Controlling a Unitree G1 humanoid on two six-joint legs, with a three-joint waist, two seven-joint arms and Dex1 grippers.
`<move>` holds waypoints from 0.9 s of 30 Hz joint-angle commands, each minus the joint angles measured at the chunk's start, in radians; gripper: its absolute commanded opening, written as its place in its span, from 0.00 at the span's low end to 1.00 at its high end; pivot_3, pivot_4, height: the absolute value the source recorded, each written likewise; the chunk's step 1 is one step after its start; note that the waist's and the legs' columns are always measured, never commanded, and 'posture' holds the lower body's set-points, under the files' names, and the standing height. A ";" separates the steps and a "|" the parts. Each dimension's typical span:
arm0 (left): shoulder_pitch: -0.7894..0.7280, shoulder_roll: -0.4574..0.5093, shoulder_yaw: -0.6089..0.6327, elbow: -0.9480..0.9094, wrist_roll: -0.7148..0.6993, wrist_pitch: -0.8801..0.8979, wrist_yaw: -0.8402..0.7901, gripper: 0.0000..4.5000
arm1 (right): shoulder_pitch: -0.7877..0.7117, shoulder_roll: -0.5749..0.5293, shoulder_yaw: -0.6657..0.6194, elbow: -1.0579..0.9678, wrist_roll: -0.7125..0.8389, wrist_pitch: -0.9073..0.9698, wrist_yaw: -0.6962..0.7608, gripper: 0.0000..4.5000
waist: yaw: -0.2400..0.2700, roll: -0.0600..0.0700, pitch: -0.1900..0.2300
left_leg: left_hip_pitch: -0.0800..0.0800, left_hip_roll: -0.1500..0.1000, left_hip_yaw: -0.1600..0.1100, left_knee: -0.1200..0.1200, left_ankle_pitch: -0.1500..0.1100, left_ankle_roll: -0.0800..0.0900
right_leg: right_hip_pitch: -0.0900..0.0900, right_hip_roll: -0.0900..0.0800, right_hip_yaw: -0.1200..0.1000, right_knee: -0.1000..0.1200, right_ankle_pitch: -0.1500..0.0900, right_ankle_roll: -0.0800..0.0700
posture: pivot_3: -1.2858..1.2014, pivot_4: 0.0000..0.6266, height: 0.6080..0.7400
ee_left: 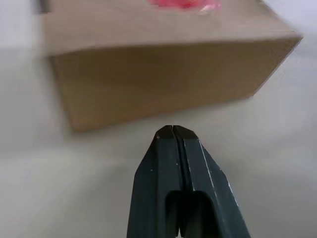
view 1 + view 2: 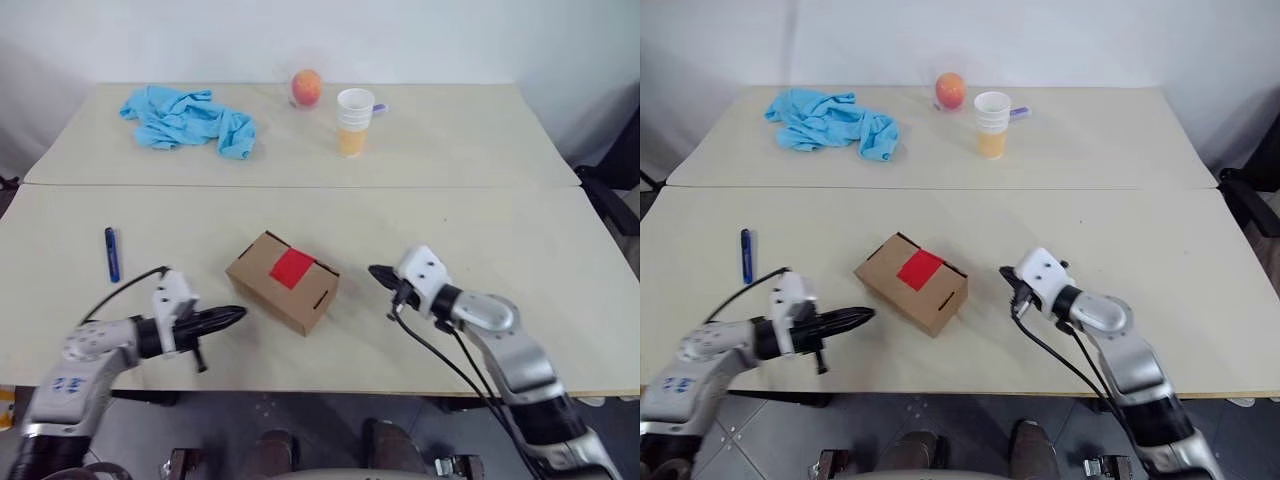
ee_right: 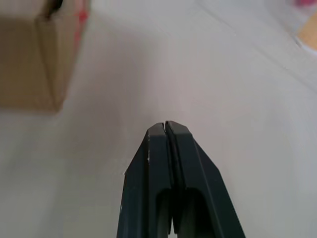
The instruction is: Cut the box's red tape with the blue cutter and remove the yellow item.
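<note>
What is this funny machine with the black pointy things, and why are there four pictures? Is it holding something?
It is a robot with two arms. Each arm ends in a gripper, two black fingers that work like a pincer. Two pictures come from cameras in its head, looking down at the table. The other two come from cameras on its wrists, looking along the fingers.

The left gripper and the right gripper are both pinched shut and hold nothing. Between them sits the box, made of brown cardboard, with the red tape on top. The blue cutter lies on the table, to the left of the box. At the far side lie a light-blue cloth, an orange-red fruit and a paper cup.
</note>
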 commanded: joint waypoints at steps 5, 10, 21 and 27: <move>-0.132 -0.101 -0.135 0.019 0.067 0.017 0.065 0.00 | -0.132 0.064 0.048 0.258 0.013 -0.185 0.138 0.01 | -0.008 0.000 0.000 | 0.000 -0.001 0.001 0.002 0.000 0.000 | 0.000 0.000 0.000 0.002 0.000 0.000 | 0.52 0.24 1.00; -0.170 -0.138 -0.190 0.017 0.070 0.023 0.051 0.00 | -0.145 0.056 0.017 0.294 0.065 -0.215 0.242 0.01 | -0.012 0.000 0.000 | 0.000 0.000 0.001 0.002 0.000 0.000 | -0.001 0.001 0.000 0.002 0.000 0.000 | 0.52 0.24 1.00; -0.211 -0.228 -0.261 0.013 0.088 0.021 0.064 0.00 | -0.058 -0.100 -0.061 0.204 0.137 -0.151 0.405 0.01 | -0.001 0.000 0.000 | -0.001 0.000 0.001 0.006 0.000 0.000 | 0.000 0.000 0.001 0.002 0.000 0.000 | 0.52 0.24 1.00; -0.216 -0.281 -0.323 0.009 0.121 0.015 0.076 0.00 | -0.010 -0.188 -0.108 0.227 0.128 -0.175 0.446 0.01 | -0.001 0.000 0.000 | -0.002 0.000 0.001 0.008 0.000 0.000 | 0.000 0.000 0.001 0.002 0.000 0.001 | 0.52 0.24 1.00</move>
